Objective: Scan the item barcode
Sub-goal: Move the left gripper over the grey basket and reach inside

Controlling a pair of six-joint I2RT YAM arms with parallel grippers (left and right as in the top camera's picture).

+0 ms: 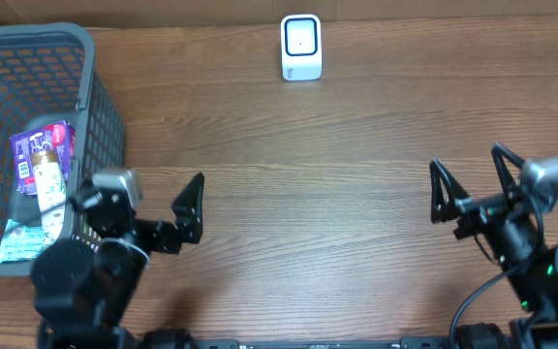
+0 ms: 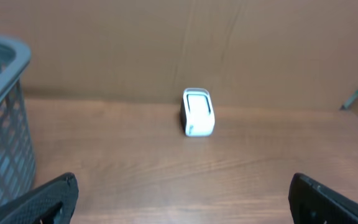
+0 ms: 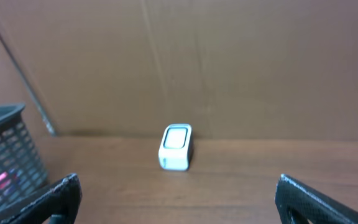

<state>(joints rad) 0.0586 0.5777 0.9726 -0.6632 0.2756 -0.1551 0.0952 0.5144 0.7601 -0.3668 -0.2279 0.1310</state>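
- The left hand is spread wide and holds nothing; its two dark fingers sit at the bottom corners of the left wrist view, with bare tabletop between them.
- The right hand is also spread wide and holds nothing, high over the tabletop at the near right.
- The left hand is just beside the near right corner of a grey mesh basket, which stands at the tabletop's left edge.
- In the basket lies a purple-and-white packet, and nearer the front a pale teal packet. I cannot make out a barcode on either.
- A small white scanner stands upright at the far edge of the tabletop, near the middle. It is well apart from both hands and the basket.
- A brown cardboard wall rises behind the scanner.
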